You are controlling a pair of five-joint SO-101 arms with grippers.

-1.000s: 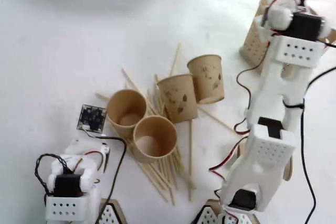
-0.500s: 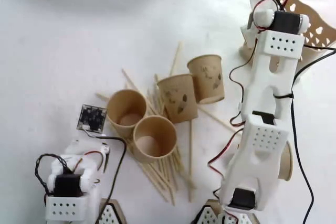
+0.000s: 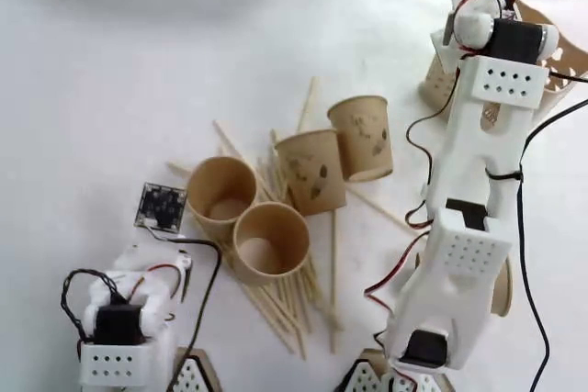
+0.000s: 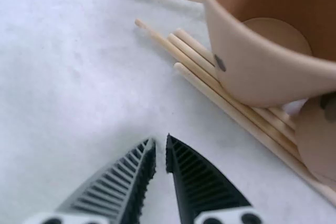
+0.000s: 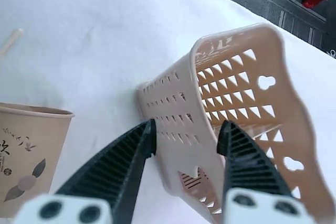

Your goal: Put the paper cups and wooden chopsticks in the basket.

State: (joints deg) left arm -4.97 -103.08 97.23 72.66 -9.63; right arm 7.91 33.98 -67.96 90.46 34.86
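I take the basket (image 3: 439,82) as my reference. It sits at the far right corner of the table (image 3: 110,71), and the right arm (image 3: 478,181) reaches over it and covers its middle. In the right wrist view the basket (image 5: 236,93) looks tilted and its perforated wall faces the camera. The right gripper (image 5: 187,129) is spread wide, with the corner of the basket wall between its two jaws. I cannot tell if they touch the wall.

No cup lies inside the basket, as far as I can see. The nearest paper cup (image 3: 366,135) stands near the basket, and a second printed cup (image 3: 312,170) is just beside that one, farther from the basket. Two plain cups (image 3: 220,192) (image 3: 268,240) are farther again, touching each other, and I can see into both of them. The wooden chopsticks (image 3: 292,293) lie scattered under and around these four cups, well apart from the basket.

The left arm (image 3: 119,337) is at the table edge farthest from the basket. The left gripper (image 4: 160,156) hangs low over the bare table. Its jaws are nearly pressed together and hold nothing, and one plain cup (image 4: 262,51) and some chopsticks (image 4: 210,80) lie just beyond its tips.
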